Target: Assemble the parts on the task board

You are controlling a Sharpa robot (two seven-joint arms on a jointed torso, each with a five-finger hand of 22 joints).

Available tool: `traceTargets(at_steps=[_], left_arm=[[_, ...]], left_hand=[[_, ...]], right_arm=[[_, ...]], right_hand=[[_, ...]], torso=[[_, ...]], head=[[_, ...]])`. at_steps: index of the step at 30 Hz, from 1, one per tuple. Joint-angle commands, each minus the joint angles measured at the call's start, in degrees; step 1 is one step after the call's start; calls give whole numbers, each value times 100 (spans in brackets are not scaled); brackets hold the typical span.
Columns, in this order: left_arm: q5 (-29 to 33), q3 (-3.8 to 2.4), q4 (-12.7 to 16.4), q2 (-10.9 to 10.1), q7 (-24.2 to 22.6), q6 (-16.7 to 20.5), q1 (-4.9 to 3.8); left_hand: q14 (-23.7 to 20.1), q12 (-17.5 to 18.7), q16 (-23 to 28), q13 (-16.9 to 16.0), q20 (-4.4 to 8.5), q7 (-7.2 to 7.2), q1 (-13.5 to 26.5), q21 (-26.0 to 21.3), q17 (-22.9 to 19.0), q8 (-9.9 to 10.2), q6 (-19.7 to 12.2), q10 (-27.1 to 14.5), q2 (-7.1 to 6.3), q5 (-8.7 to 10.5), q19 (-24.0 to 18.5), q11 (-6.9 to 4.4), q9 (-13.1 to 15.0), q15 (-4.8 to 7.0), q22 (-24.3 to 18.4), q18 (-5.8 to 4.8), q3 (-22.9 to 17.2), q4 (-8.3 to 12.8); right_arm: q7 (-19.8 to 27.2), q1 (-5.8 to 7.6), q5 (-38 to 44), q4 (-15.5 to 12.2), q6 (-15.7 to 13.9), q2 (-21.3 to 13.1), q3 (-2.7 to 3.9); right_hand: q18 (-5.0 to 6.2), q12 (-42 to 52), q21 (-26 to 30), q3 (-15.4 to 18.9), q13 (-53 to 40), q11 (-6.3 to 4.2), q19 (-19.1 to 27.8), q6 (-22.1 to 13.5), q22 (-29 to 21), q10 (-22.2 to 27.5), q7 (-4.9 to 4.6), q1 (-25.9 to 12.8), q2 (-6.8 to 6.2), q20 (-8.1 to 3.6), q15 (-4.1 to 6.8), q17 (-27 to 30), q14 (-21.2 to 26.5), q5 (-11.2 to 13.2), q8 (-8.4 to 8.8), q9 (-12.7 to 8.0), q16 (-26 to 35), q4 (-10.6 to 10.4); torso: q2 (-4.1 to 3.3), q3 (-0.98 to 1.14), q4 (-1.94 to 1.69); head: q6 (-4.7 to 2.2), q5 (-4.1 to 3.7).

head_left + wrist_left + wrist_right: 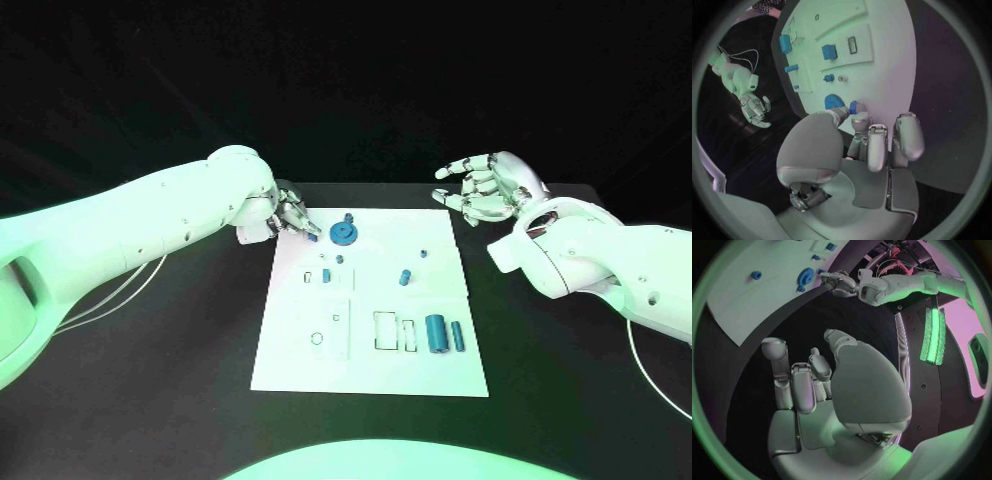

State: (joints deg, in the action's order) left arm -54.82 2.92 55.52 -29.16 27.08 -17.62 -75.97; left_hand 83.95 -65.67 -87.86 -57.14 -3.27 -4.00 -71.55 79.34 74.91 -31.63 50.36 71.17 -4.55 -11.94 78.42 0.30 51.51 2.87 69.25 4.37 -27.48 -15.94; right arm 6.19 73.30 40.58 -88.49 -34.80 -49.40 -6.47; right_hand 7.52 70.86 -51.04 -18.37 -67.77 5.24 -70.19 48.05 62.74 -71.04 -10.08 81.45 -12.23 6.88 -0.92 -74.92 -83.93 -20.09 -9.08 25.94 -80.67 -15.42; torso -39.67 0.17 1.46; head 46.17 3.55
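The white task board (pixel 372 300) lies mid-table. My left hand (pixel 293 218) hovers at its far left corner, fingers drawn together. A small blue piece (pixel 313 238) sits right at the fingertips (pixel 859 120), beside a round blue part (pixel 343 233). I cannot tell whether the piece (pixel 853 106) is pinched or lies on the board. From the right wrist, the left hand (pixel 839 282) stands next to the round part (pixel 806 276). My right hand (pixel 488 190) is raised off the board's far right corner, fingers loosely curled and holding nothing (pixel 817 385).
Small blue pieces (pixel 327 274) (pixel 407 277) stand mid-board. Two blue cylinders (pixel 436 334) (pixel 457 336) lie near the board's right edge, beside rectangular recesses (pixel 387 331). Black table (pixel 173 360) surrounds the board on every side.
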Motion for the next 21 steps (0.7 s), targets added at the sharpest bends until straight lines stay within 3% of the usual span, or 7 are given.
traceTargets(at_steps=[1,5,8,12,16,21], left_arm=[[276,-1,-4,3,-92,51,1],[297,1,-7,-3,-88,-56,1],[306,3,7,-27,-92,-75,1],[349,1,87,-102,-101,-15,2],[443,-5,341,-303,-129,63,2],[346,-6,794,-612,-233,156,0]], left_hand=[[513,-16,-31,15,20,2,-126,23,1287,-46,-59,1,1,-15,26,-38,62,44,11,-4,-130,48],[513,-7,-34,26,23,1,-295,20,1289,-64,-108,-6,-57,-26,19,-40,129,47,13,-3,-431,174],[516,2,-40,35,24,-19,-426,26,1296,-95,-148,2,-141,-46,20,-31,213,43,29,-3,-928,385],[523,-19,-53,23,10,-29,-265,45,1310,-176,-146,58,-313,-51,35,-25,346,30,70,-11,-1484,580],[540,-55,-85,-14,19,-21,-96,83,1349,-239,-106,127,-462,-107,73,-36,441,43,140,-22,-1890,799],[557,-71,-117,-31,32,-6,35,116,1388,-276,-57,174,-581,-211,109,-53,493,58,200,-32,-2099,954]], right_arm=[[5,-4,7,7,72,8,2],[-2,-7,8,12,88,12,1],[-6,-10,8,17,101,16,0],[-9,-14,9,20,112,18,-1],[-10,-18,9,17,116,4,-2],[-13,-19,9,10,112,-25,-2]], right_hand=[[63,-9,32,-40,-5,-7,21,-37,-1,19,-12,-17,23,-12,13,-34,-125,-30,-31,9,16,0],[62,1,31,-48,-13,-8,15,-33,1,8,-11,-16,28,-13,14,-35,-127,-33,-38,11,17,-1],[62,1,31,-48,-13,-8,15,-33,1,8,-11,-16,28,-13,14,-35,-127,-33,-38,11,17,-1],[62,1,31,-48,-13,-8,15,-33,1,8,-11,-16,28,-13,14,-35,-127,-33,-38,11,17,-1],[62,1,31,-48,-13,-8,15,-33,1,8,-11,-16,28,-13,14,-35,-127,-33,-38,11,17,-1],[63,-3,40,-53,-5,-9,14,-29,-4,10,-10,-14,29,-14,15,-30,-127,-38,-46,14,22,1]], torso=[[0,2,-4],[-1,2,-6],[3,3,-1],[4,3,3],[2,4,0],[6,8,-20]], head=[[6,4],[11,3],[10,7],[6,15],[9,9],[19,3]])
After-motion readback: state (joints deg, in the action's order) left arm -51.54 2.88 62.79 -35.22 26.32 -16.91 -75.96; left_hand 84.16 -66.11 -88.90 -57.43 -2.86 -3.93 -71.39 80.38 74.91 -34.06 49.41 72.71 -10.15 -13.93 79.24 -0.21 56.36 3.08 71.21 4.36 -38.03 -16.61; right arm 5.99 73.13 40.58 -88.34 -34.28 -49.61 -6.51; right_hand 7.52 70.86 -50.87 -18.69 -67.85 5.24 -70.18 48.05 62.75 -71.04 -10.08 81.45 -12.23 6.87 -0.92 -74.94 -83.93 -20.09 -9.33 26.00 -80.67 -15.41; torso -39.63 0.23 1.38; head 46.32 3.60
